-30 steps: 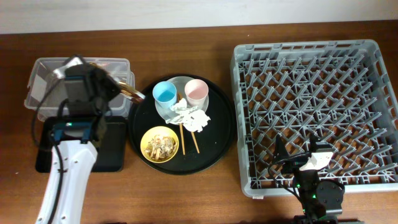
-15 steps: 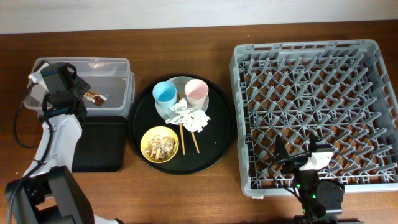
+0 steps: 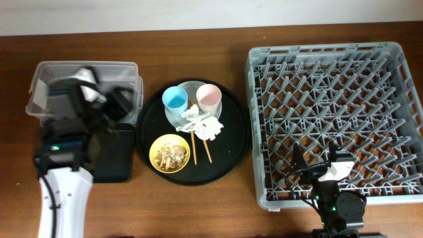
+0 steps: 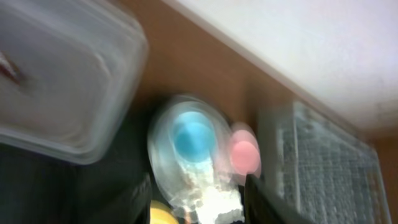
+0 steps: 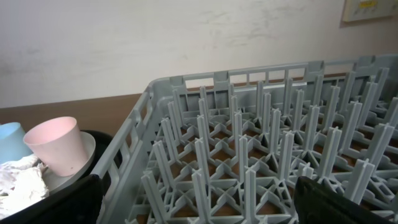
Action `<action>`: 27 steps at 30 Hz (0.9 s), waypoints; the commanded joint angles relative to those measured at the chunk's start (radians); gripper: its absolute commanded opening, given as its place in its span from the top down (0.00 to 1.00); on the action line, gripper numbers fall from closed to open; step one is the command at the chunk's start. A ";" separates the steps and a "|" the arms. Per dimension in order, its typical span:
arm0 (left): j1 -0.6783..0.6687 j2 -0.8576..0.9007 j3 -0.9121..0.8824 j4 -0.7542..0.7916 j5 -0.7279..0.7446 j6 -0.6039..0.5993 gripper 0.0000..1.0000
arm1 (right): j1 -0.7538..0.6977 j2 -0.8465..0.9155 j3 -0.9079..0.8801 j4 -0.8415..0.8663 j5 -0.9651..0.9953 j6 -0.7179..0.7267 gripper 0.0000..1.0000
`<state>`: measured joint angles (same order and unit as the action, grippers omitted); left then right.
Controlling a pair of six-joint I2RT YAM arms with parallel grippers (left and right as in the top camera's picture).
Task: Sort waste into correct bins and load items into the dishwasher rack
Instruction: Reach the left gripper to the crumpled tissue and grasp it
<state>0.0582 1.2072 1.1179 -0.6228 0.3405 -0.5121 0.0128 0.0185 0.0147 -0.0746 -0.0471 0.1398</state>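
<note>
Crumpled white tissue (image 3: 201,124) lies on the front edge of the pale grey-white plate (image 3: 191,85), spilling onto the large round black tray (image 3: 234,132), and beige food scraps (image 3: 170,155) fill the small yellow bowl (image 3: 158,142) on that tray's near left part. On the plate stand the light-blue cup (image 3: 175,99) and, just to its right, the pale-pink cup (image 3: 209,96), both upright. The wooden chopsticks (image 3: 194,147) lie side by side on the tray, between the bowl and the tissue. All of it rests on a dark brown wooden table (image 3: 198,205) whose far edge meets a pale, scuffed wall (image 5: 124,43); a small yellowish notice (image 5: 367,7) hangs high on the wall in the right wrist view. At the table's left end the clear tub (image 3: 46,73) sits behind the shallow black tray (image 3: 115,158). The left gripper (image 4: 196,199) hangs over the place where the two meet; its view is blurred, yet its fingers stand apart with nothing between them. The big grey dishwasher rack (image 3: 330,66) takes up the right side and holds nothing among its pegs. At its near edge the right gripper (image 5: 198,202) is spread wide and holds nothing.
</note>
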 commanded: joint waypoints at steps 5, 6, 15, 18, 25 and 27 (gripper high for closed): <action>-0.522 0.097 -0.004 -0.093 -0.377 0.122 0.25 | 0.000 -0.004 -0.007 -0.003 -0.009 0.008 0.02; -0.572 0.123 -0.004 -0.074 -0.463 0.134 0.21 | 0.000 -0.003 -0.007 -0.003 -0.009 0.008 0.02; -0.673 0.428 -0.004 0.095 -0.600 0.354 0.01 | 0.000 -0.004 -0.007 -0.003 -0.009 0.008 0.01; -0.673 0.482 -0.004 0.164 -0.599 0.357 0.01 | 0.000 -0.004 -0.007 -0.003 -0.009 0.008 0.02; -0.673 0.542 -0.004 0.190 -0.599 0.357 0.01 | 0.000 -0.004 -0.007 -0.003 -0.009 0.008 0.02; -0.673 0.565 -0.004 0.201 -0.591 0.357 0.01 | 0.000 -0.004 -0.007 -0.003 -0.009 0.008 0.02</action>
<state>-0.6106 1.7420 1.1164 -0.4313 -0.2443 -0.1745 0.0128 0.0185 0.0143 -0.0753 -0.0475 0.1394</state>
